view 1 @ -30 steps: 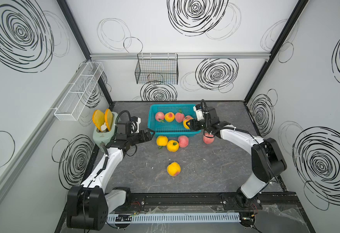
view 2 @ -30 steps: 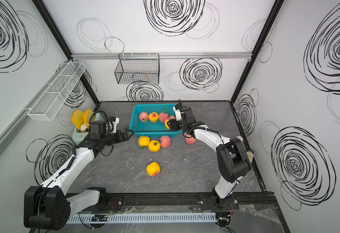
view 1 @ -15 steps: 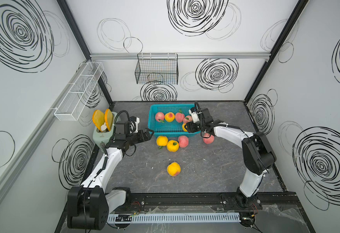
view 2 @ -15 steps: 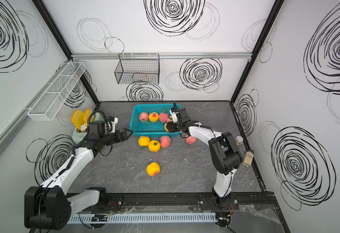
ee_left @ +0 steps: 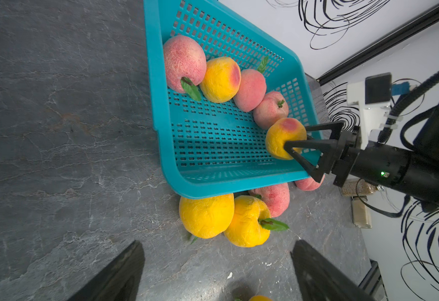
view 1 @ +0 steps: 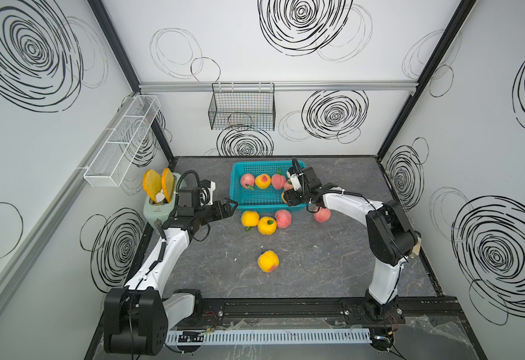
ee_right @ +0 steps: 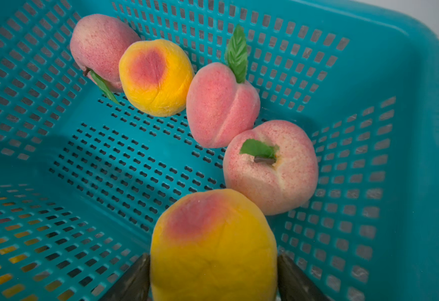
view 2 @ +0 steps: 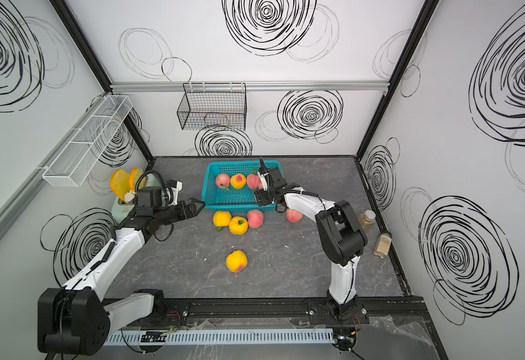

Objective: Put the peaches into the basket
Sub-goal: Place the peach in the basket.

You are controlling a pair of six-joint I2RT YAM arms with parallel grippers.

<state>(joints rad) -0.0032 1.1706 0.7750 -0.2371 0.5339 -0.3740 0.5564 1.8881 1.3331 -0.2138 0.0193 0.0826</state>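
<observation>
Right fingers point(ee_left: 309, 142) bracket a round yellow-orange red-blushed toy peach point(ee_right: 213, 247) inside the turquoise perforated plastic basket point(ee_right: 408, 130), near its corner. Clamped or letting go, can't tell. Row of four peaches point(ee_right: 221, 104) sits just beyond the fingertips, nearest a speckled pink one point(ee_right: 270, 169). Risk: a dropped peach bumps it and rolls, or withdrawing fingers snag the wall and drag the basket. Left fingers point(ee_left: 124, 271) wide, empty; loose yellow peach point(ee_left: 206, 216) just ahead on the grey stone-look bench point(ee_left: 56, 130).

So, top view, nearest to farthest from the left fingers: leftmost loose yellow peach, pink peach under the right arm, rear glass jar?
1. Round yellow toy peach: left of centre.
2. Fuzzy pink peach: right of centre.
3. Clear rear glass jar: far right.
</observation>
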